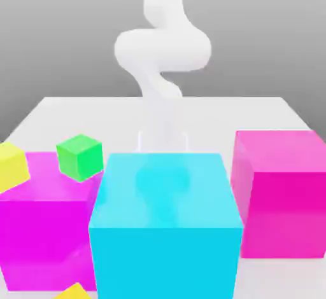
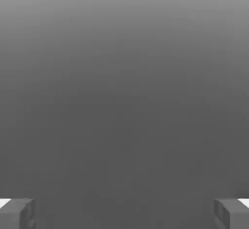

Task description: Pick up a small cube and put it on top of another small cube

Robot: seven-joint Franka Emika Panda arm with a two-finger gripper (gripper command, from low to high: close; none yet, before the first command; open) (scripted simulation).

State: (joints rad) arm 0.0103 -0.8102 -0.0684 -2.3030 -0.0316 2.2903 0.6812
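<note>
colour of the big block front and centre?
Cyan; the big centre block shows best in the exterior view.

Bright, even light on the exterior view — soft and hazy throughout — while the hand view is dim grey.

Tool point(image 2: 124, 213) wide open, apparently empty

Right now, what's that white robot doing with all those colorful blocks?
Nothing is being held yet. The white robot arm stands behind the big blue block, and its pincer is wide open with nothing between the fingers. A small green cube sits by a big magenta block, with another big pink block at the exterior view's right.
</note>
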